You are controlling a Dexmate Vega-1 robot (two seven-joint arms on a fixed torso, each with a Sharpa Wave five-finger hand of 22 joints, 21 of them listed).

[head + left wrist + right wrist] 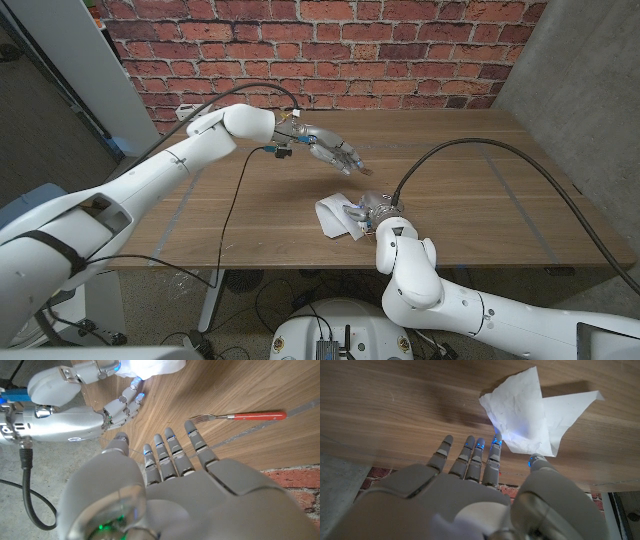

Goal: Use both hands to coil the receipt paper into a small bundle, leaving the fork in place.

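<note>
The white receipt paper [333, 216] lies creased and partly folded on the wooden table near its front edge; it also shows in the right wrist view [530, 415] and the left wrist view [150, 367]. My right hand [372, 215] is just right of the paper with its fingers [479, 457] spread, the tips at the paper's edge, holding nothing. My left hand [330, 150] hovers farther back with fingers [172, 452] stretched out and empty. A fork with a red handle [240, 415] lies on the table just beyond the left hand's fingertips.
The table [470, 180] runs to a brick wall [330, 40] at the back. Black cables arc over the table from both arms, one [500, 150] on the right. The table's front edge [260, 266] is close to the paper.
</note>
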